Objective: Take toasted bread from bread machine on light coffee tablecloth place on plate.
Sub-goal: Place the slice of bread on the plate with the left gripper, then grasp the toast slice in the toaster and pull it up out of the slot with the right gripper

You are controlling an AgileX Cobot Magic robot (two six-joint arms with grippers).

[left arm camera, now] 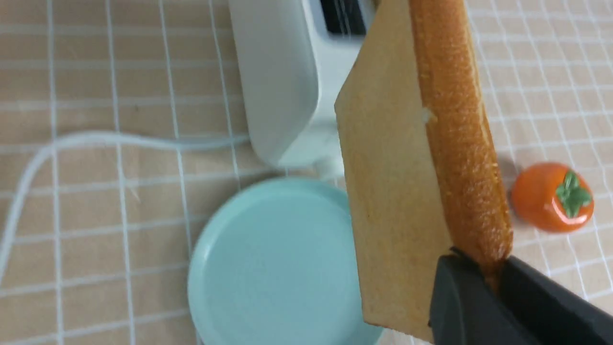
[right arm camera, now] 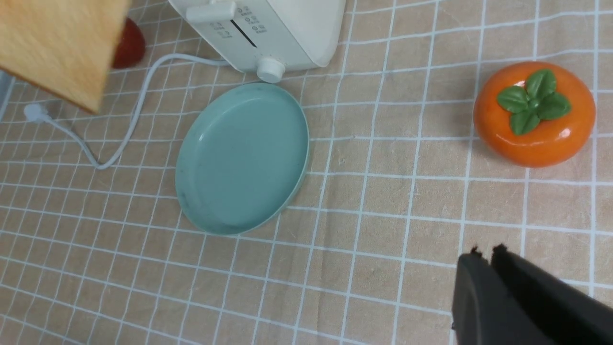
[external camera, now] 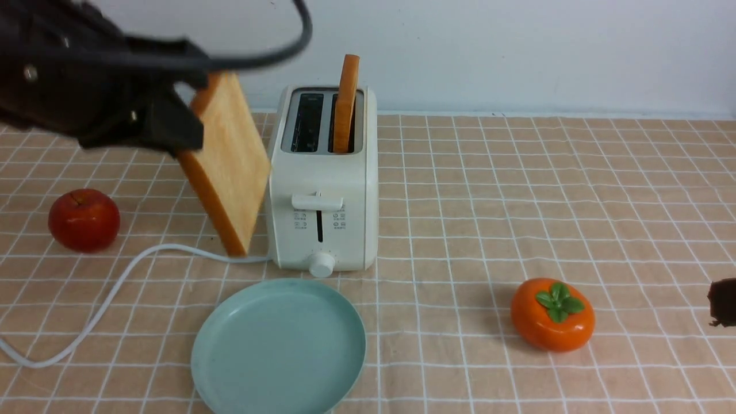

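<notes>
My left gripper (external camera: 184, 123) is shut on a slice of toasted bread (external camera: 230, 167), pinching its crust corner (left arm camera: 486, 261) and holding it tilted in the air left of the bread machine (external camera: 325, 190). A second slice of toasted bread (external camera: 346, 103) stands upright in the machine's right slot; the left slot is empty. The teal plate (external camera: 279, 348) lies on the light coffee tablecloth (external camera: 517, 190) in front of the machine, with nothing on it (left arm camera: 268, 268). My right gripper (right arm camera: 486, 251) is shut and empty, low at the right edge (external camera: 721, 302).
A red apple (external camera: 84, 219) sits at the left. An orange persimmon (external camera: 553, 314) lies right of the plate, close to the right gripper. The machine's white cord (external camera: 109, 293) curves across the cloth to the left front. A pale wall backs the table.
</notes>
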